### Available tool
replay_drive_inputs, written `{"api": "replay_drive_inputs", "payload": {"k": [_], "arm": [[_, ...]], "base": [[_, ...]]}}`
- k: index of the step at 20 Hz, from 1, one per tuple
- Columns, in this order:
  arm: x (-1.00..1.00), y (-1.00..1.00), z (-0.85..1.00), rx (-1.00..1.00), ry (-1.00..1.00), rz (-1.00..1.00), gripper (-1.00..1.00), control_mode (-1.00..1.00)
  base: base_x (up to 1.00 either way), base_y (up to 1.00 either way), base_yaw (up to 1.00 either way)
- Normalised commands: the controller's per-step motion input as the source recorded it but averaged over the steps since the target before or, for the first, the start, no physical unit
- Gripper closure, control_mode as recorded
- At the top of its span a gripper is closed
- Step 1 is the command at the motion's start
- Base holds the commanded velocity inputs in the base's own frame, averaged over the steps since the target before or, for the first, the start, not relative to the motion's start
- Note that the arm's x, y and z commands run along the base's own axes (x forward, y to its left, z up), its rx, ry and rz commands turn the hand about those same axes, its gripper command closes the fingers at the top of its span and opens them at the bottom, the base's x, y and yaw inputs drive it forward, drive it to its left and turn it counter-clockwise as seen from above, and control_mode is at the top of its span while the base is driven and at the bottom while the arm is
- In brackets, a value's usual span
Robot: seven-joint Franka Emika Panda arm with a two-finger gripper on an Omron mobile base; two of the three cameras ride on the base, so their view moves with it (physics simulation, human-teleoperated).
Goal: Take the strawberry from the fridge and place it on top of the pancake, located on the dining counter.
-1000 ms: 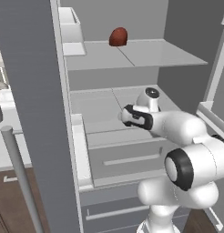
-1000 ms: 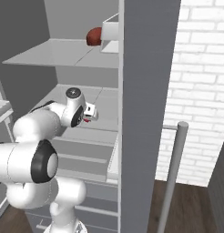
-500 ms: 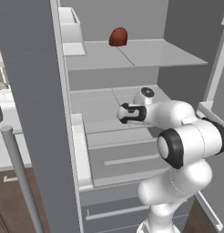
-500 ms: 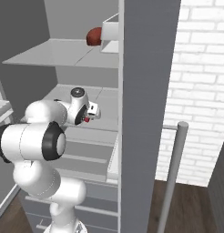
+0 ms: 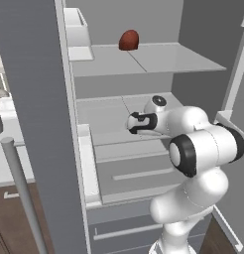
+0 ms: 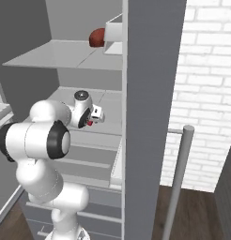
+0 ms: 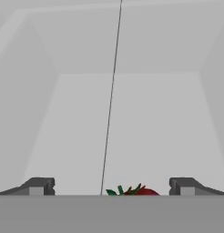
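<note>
Reaching for the strawberry (image 7: 134,191) — jaws (image 7: 111,186) spread wide.
It lies between my fingertips (image 7: 38,185), slightly right of centre, on the fridge (image 5: 39,99) shelf — nothing held.

Strawberry (image 7: 134,191) on the middle shelf (image 5: 106,114) inside the fridge (image 5: 39,99), between the tool (image 7: 112,186) fingertips; rounded lump (image 5: 128,40) on the shelf above. Door bin (image 5: 77,27) left of that lump.

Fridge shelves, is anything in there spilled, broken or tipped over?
Nothing stands out. The dark red lump sits on the top shelf, the strawberry lies on the middle shelf between the open gripper's fingertips, and the fridge looks clean.
</note>
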Motion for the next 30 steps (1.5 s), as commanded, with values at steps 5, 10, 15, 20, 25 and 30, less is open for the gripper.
{"api": "replay_drive_inputs", "payload": {"k": [5, 10, 15, 20, 25, 30], "arm": [[0.0, 0.0, -0.28, 0.0, 0.0, 0.0, -1.0, -1.0], [-0.01, -0.03, -0.33, 0.0, 0.0, 0.0, -1.0, -1.0], [-0.06, -0.1, -0.32, 0.0, 0.0, 0.0, -1.0, -1.0], [-0.02, -0.03, -0.32, 0.0, 0.0, 0.0, -1.0, -1.0], [-0.2, -0.13, -0.14, 0.0, 0.0, 0.0, -1.0, -1.0], [-0.12, -0.01, -0.21, 0.0, 0.0, 0.0, -1.0, -1.0]], "base": [[0.0, 0.0, 0.0], [0.0, 0.0, 0.0], [0.0, 0.0, 0.0], [0.0, 0.0, 0.0], [0.0, 0.0, 0.0], [0.0, 0.0, 0.0]]}}
